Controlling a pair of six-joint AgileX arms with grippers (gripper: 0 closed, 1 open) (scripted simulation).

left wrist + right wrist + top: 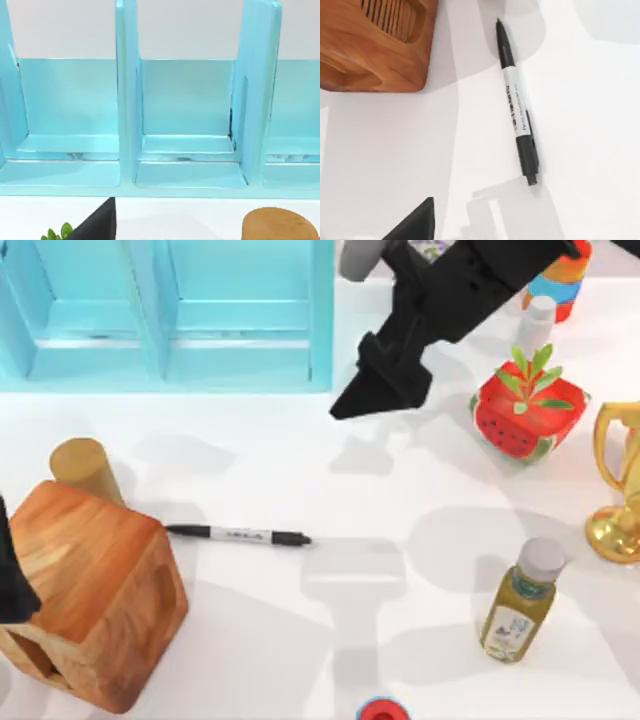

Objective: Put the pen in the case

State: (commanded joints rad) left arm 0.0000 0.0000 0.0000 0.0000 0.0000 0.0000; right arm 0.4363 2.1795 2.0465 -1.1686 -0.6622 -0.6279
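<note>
The pen (238, 535) lies flat on the white table (420, 570), left of centre, one tip just beside the wooden block (90, 595), with the turquoise case (165, 315) far behind. The right gripper (372, 390) hangs above and to its right; I cannot tell whether its fingers are apart. It should drop over the white barrel, jaws straddling it crosswise, clear of the block.

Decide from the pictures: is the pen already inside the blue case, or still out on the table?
Out. The pen lies flat on the white table, beside the wooden block, well short of the blue case.
</note>
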